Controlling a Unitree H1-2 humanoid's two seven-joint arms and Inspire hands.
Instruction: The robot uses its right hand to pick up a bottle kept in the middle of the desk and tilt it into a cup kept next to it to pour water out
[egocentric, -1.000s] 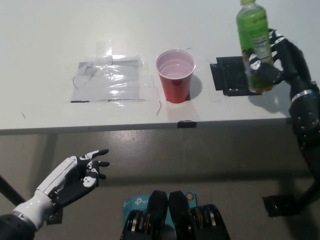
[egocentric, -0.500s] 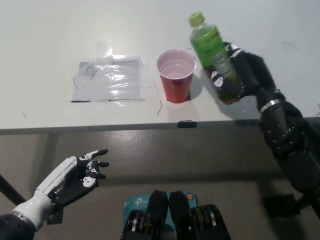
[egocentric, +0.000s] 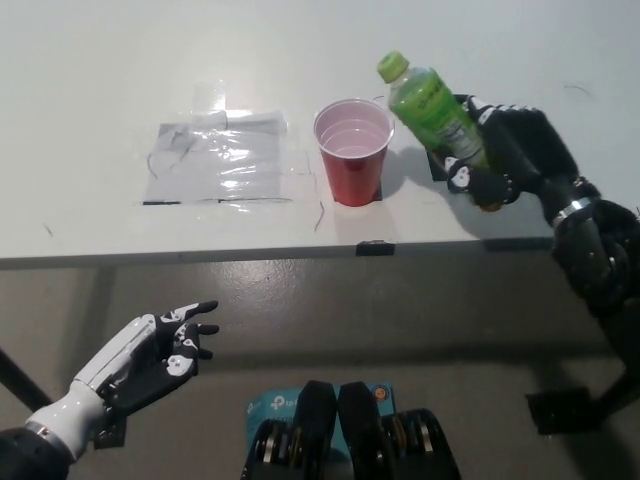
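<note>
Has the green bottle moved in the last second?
Yes. The green bottle, held in the black right hand, has swung left toward the red cup and tilted, its cap now near the cup's rim. The cup itself stayed put.

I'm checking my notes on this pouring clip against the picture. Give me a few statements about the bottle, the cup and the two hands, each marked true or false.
1. The right hand holds the green bottle. True.
2. The bottle stands upright on the desk. False: it is tilted, its cap end leaning toward the red cup.
3. The bottle's green cap is on. True.
4. The red cup lies on its side. False: it stands upright on the desk, mouth up.
5. The left hand rests on the taped plastic sheet. False: it hangs open below the desk edge, holding nothing.
</note>
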